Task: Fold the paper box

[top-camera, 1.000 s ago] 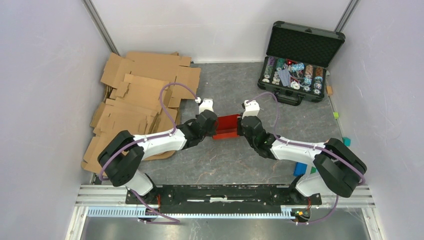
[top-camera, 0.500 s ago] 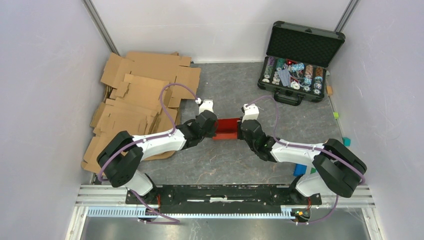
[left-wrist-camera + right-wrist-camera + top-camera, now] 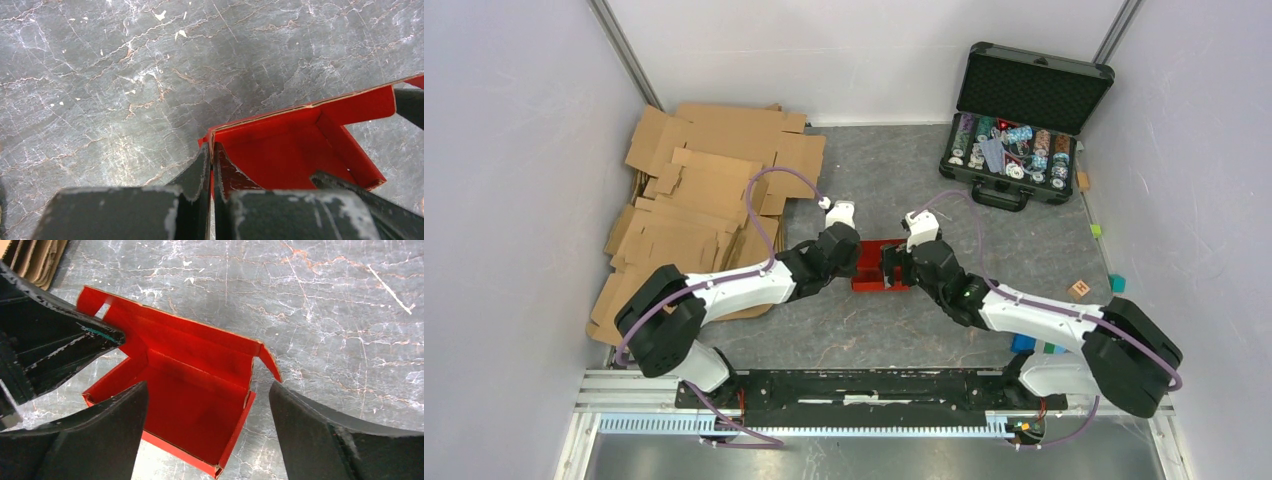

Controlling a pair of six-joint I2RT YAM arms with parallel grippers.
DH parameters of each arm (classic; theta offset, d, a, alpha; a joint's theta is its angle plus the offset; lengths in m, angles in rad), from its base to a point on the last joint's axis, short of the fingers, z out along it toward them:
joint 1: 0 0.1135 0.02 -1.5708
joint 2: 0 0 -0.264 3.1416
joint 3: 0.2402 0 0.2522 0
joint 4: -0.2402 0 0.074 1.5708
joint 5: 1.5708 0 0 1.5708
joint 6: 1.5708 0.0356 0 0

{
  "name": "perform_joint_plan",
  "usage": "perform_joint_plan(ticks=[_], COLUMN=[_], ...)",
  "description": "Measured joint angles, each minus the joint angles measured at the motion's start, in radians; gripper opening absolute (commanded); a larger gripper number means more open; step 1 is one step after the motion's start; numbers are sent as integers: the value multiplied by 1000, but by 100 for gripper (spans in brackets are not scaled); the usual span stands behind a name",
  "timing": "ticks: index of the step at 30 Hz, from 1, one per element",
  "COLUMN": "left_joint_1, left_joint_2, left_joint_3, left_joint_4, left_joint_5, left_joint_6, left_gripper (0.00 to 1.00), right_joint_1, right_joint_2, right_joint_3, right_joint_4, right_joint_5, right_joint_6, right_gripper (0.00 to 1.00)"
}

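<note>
Red paperboard box, half-formed: floor flat on the grey table, walls raised, one corner flap splayed outward. Sits mid-table, between the two arms. Pinched at its left wall by the left gripper, fingers pressed together on the thin board. Straddled from the other side by the right gripper, fingers spread wide over the open tray, clamping nothing. Further out, brown cardboard heaped at the far left, well apart; open black case of chips at the far right corner.
</note>
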Motion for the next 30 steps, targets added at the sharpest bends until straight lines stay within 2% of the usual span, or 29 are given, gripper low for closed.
perform_joint_plan(ticks=[9, 16, 24, 30], left_joint_1=[-20, -58, -118, -157], left_joint_2=[-3, -5, -44, -111], left_joint_3=[0, -5, -64, -175], left_joint_4=[1, 6, 71, 174], left_joint_5=[-10, -37, -84, -101], left_joint_6=[15, 31, 68, 92], left_gripper=[2, 2, 2, 2], right_joint_1=[-17, -101, -171, -187], right_joint_2=[-127, -236, -211, -183], right_joint_3=[0, 2, 19, -29], right_joint_4=[-90, -128, -151, -151], right_joint_5=[-34, -79, -144, -235], right_joint_6=[23, 124, 169, 191], right_gripper=[98, 98, 82, 72])
